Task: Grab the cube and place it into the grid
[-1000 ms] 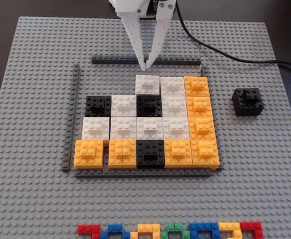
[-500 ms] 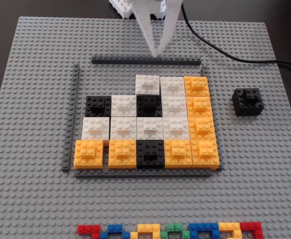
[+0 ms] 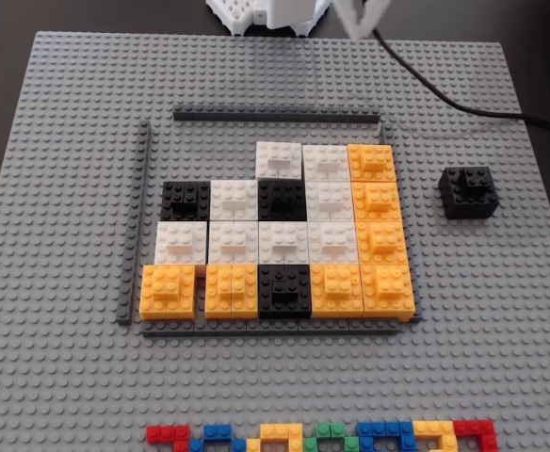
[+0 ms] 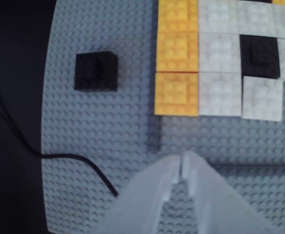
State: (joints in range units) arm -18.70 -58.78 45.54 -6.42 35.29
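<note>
Tool (image 4: 182,161), wrist view: fingers pressed together, empty, above bare grey baseplate (image 4: 108,136); cube (image 4: 95,71) far left, well apart from grid (image 4: 220,63). Fixed view: tool a white blur at the far edge; cube (image 3: 467,192) sits alone right of grid (image 3: 280,231); multicoloured bricks (image 3: 322,436) along near edge.

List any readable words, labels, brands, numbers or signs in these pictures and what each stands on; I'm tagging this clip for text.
None: no text can be read in either view.
The studs on the grey baseplate and on the blocks of the grid are too small and blurred to show any lettering.
The cube, the black cable and the end effector carry no visible label.
</note>
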